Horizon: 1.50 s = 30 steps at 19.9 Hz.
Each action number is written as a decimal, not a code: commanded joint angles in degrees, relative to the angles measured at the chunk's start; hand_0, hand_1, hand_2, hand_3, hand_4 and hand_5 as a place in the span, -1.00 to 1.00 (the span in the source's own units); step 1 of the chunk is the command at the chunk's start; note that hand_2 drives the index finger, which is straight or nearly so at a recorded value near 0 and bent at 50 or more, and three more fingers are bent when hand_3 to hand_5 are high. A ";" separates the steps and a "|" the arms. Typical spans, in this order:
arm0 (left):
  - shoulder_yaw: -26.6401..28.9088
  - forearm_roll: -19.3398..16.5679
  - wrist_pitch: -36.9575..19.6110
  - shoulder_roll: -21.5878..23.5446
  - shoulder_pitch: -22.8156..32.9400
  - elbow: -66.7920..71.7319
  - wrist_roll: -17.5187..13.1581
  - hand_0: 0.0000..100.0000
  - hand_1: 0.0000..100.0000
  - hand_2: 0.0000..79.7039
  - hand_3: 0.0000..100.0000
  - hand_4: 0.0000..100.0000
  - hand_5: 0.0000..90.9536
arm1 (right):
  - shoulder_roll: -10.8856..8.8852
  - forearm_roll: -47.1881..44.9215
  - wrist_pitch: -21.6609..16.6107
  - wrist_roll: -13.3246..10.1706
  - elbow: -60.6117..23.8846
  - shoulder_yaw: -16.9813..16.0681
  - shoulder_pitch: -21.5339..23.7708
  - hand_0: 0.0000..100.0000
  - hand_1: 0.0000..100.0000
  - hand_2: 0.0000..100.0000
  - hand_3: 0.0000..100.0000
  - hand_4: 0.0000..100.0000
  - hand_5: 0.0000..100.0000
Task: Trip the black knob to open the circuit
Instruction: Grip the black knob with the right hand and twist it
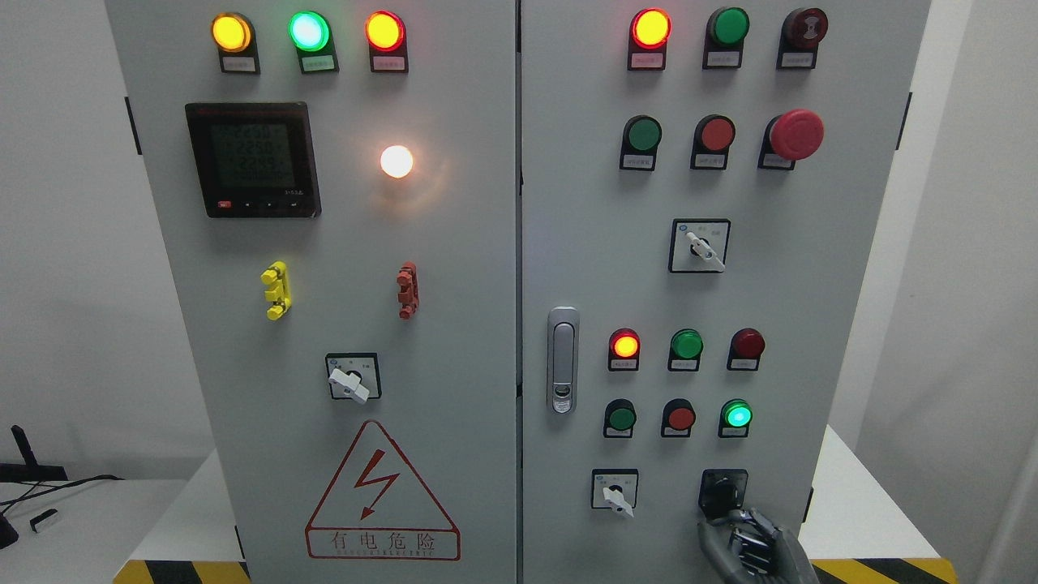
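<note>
The right hand (750,543) comes up from the bottom edge at the lower right, its grey fingers (714,545) curled loosely upward and holding nothing, the fingertips just under the black knob (721,491); whether they touch it cannot be told. The knob sits in a black square plate at the bottom right of the right-hand cabinet door (843,284), the lowest control on that side.

Just to its left is a white switch (616,496) on a white plate, its lever pointing down to the right. Above the two stand three small buttons, green (621,418), red (679,418) and a lit green one (736,414), and over them a lit red lamp (624,345), a dark green lamp (686,344) and a dark red lamp (747,343). A grey door latch (563,359) stands upright near the door's left edge.

Higher up are another white switch (702,247) and a big red mushroom button (795,134).

On the left door (454,365) a red-bordered warning triangle (381,491) sits at the bottom, a meter screen (253,158) near the top, and a white lamp (396,161) glows beside it
</note>
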 commanded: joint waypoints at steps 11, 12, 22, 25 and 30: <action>0.00 -1.76 -0.05 0.01 0.00 0.00 -0.04 -0.76 -0.22 -1.00 -1.00 -1.00 -1.00 | 0.21 0.03 -0.03 -0.09 -0.19 0.13 0.09 -0.13 0.63 0.03 1.00 0.94 0.78; 0.00 -1.76 -0.05 0.01 0.00 0.00 -0.04 -0.76 -0.22 -1.00 -1.00 -1.00 -1.00 | 0.21 0.11 -0.03 -0.09 -0.19 0.05 0.09 -0.13 0.63 0.03 1.00 0.94 0.78; 0.00 -1.76 -0.05 0.01 0.00 0.00 -0.04 -0.76 -0.22 -1.00 -1.00 -1.00 -1.00 | 0.21 0.47 -0.12 0.08 0.78 -1.62 0.09 -0.13 0.62 0.02 1.00 0.94 0.78; 0.00 -1.76 -0.05 -0.07 0.00 0.00 -0.04 -0.76 -0.22 -1.00 -1.00 -1.00 -1.00 | 0.21 0.55 -0.12 0.17 0.87 -2.15 0.09 -0.13 0.62 0.02 1.00 0.94 0.78; 0.00 -1.76 -0.05 0.01 0.00 0.00 -0.04 -0.76 -0.22 -1.00 -1.00 -1.00 -1.00 | 0.21 0.55 -0.12 0.44 1.39 -3.64 0.09 -0.12 0.62 0.01 1.00 0.94 0.78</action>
